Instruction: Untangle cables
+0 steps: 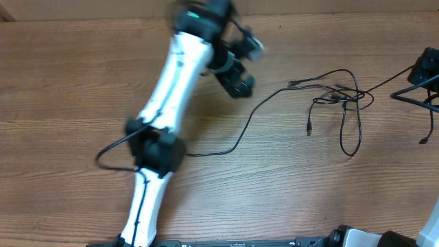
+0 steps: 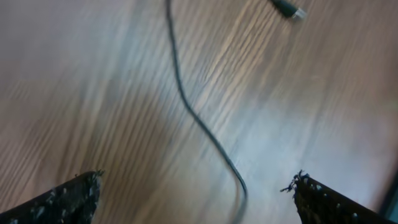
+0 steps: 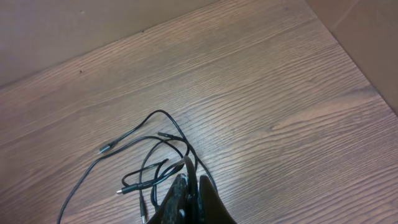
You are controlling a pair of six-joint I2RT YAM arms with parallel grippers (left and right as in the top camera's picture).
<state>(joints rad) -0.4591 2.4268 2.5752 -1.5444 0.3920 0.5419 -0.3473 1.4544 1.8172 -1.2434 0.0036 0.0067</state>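
Note:
Several thin black cables [image 1: 343, 96] lie tangled on the wooden table at the right. One long cable [image 1: 240, 134] trails left from the tangle, ending near my left arm. My left gripper [image 1: 236, 81] hovers open at the upper middle. In the left wrist view its fingers [image 2: 196, 180] straddle a blurred cable [image 2: 205, 130], with a plug end [image 2: 289, 9] at the top. My right gripper [image 1: 420, 72] is at the right edge, and a strand runs taut from the tangle to it. In the right wrist view it [image 3: 189, 183] is shut on a cable just in front of the tangle [image 3: 152, 168].
The left arm [image 1: 164, 116] crosses the table from the bottom left to the top middle. The table's far edge meets a plain wall [image 3: 93, 25] beyond the tangle. Robot bases [image 1: 370, 239] sit at the bottom edge.

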